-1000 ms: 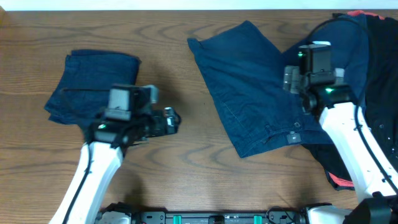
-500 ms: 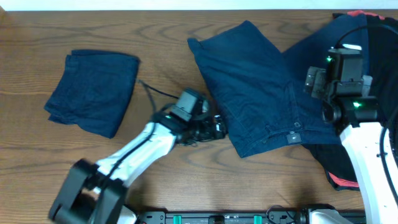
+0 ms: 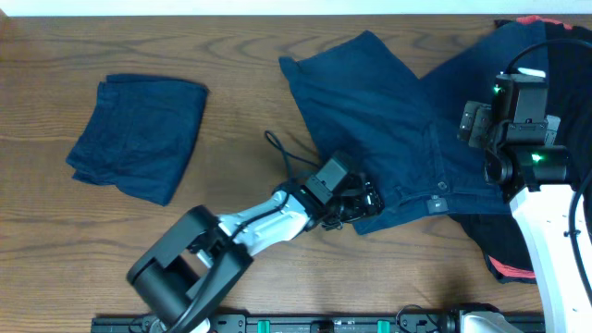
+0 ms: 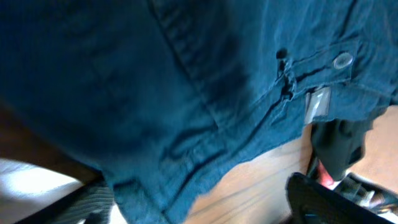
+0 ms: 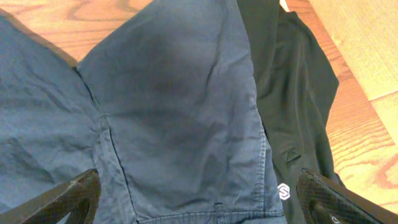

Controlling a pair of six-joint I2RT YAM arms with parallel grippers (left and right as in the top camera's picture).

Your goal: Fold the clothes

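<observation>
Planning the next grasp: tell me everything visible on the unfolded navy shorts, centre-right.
The unfolded shorts are dark navy, denim-like, lying spread but wrinkled on the wooden table, two legs splayed toward the far edge, waistband nearest the robot with a button and a small label. Their right side overlaps a black garment. The open left gripper sits at the waistband's left corner; contact is unclear.

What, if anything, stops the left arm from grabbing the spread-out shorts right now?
Probably nothing, so likely yes: the left gripper sits at the waistband edge of the shorts, jaws apart, with the waistband corner between.
</observation>
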